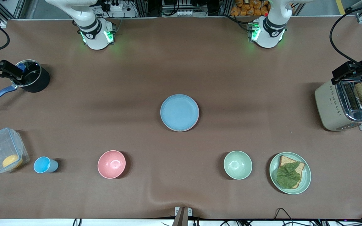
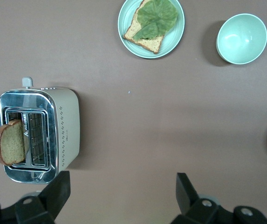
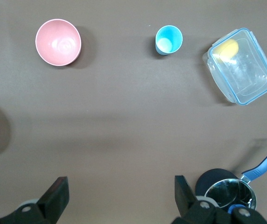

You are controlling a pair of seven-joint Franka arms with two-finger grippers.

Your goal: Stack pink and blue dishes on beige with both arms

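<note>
Blue plate (image 1: 179, 112) tops the stack mid-desk, so I keep both grippers, left (image 2: 119, 191) and right (image 3: 120, 193), fingers wide and empty, clear of it.

Light blue plate (image 1: 179, 112) on plain brown table (image 1: 181, 62); pink bowl (image 1: 111, 164), pale green bowl (image 1: 238, 164), cream diamond-dotted toaster (image 1: 335, 108).

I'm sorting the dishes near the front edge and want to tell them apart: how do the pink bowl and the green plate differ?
The pink bowl is deep; the green plate is flat and wider. The pink bowl is empty; the green plate carries a slice of toast with a leaf on top. The bowl sits toward the right arm's end of the table, the plate toward the left arm's end. Both are round, pastel and upright.
</note>
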